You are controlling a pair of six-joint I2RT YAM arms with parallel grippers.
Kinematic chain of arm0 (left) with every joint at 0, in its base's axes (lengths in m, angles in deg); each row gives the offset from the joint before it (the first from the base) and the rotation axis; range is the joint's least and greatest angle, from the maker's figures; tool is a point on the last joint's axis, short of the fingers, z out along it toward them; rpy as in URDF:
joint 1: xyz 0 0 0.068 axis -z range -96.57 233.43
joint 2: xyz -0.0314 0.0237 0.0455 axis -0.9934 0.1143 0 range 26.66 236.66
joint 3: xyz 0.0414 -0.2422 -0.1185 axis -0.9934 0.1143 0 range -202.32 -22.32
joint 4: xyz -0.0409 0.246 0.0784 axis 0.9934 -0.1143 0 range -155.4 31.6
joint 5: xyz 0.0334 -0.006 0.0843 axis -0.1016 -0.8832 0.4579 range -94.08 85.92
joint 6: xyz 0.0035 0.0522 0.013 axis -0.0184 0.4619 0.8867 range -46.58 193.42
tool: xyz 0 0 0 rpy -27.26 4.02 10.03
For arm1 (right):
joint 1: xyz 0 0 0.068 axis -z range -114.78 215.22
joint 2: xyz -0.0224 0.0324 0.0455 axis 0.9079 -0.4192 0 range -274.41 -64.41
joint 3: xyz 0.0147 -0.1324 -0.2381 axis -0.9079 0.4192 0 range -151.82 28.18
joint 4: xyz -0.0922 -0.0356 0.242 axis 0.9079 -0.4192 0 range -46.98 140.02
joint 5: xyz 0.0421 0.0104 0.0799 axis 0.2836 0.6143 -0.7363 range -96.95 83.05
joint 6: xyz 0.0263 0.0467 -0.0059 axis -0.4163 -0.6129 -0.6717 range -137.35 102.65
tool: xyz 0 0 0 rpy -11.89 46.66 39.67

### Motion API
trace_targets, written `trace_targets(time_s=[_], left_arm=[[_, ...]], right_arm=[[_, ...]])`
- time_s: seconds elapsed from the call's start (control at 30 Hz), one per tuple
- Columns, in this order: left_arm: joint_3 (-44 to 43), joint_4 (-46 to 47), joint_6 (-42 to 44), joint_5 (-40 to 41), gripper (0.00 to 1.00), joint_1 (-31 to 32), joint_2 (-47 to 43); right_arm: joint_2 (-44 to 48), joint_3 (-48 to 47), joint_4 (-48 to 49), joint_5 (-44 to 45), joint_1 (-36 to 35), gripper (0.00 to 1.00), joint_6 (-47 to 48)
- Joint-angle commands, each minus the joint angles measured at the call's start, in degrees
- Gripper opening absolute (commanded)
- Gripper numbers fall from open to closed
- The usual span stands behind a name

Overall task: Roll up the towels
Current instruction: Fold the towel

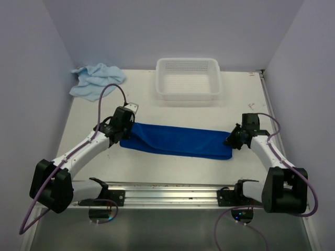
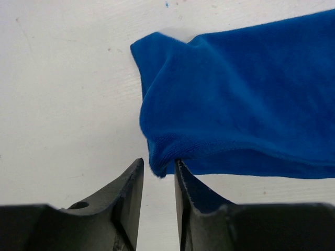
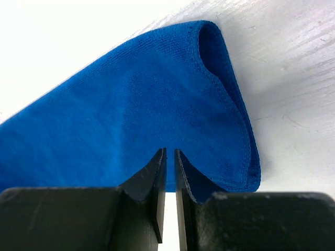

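Left tool (image 2: 158, 164) opening at a corner fold of the dark blue towel (image 2: 235, 99), cloth bunched at the tips. Right tool (image 3: 170, 151) at the opposite end, fingers all but together over the cloth, and impossible to tell whether gripping any. Towel itself folded into a long strip, stretched across the middle of the worktop (image 1: 183, 112) between both arms. Off in the far left corner, crumpled pale blue towel (image 1: 97, 79); apart from it, mid far edge, white perforated basket (image 1: 188, 61).
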Motion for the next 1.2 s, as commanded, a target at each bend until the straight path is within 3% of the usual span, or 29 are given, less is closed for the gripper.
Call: trace_targets(time_s=[0.0,0.1,0.27,0.47,0.6,0.9,1.07,1.17], left_arm=[[-1.59,-2.7,-3.04,6.3,0.36,0.21,-1.22],[-1.59,-2.88,-4.54,8.07,0.48,0.3,-3.32],[-5.1,-3.94,-7.35,11.58,0.59,0.3,-9.29],[-6.26,4.22,-8.93,8.61,0.81,-0.05,-11.51],[-6.69,10.19,-14.37,-5.94,0.76,-5.22,-3.53],[-6.52,21.54,-23.25,-27.76,0.6,-18.94,10.37],[-4.15,26.55,-25.46,-33.5,0.48,-23.95,14.77],[-3.53,26.56,-25.63,-33.85,0.45,-24.4,17.58]], right_arm=[[-0.94,-0.21,2.14,-0.74,-0.24,0.16,0.92],[-1.3,-0.56,2.15,-0.65,-0.24,0.17,0.92],[-1.21,-1.61,1.18,0.23,-0.24,0.2,1.54],[-0.86,-3.45,-0.23,1.37,-0.24,0.24,2.42],[-0.95,-5.39,-1.72,2.6,-0.15,0.27,3.21],[-3.05,-7.15,-1.38,2.52,-0.07,0.23,3.74],[-5.51,-6.01,0.21,2.34,-0.07,0.21,3.65],[-7.1,-5.66,1.35,2.07,-0.06,0.2,3.65]])
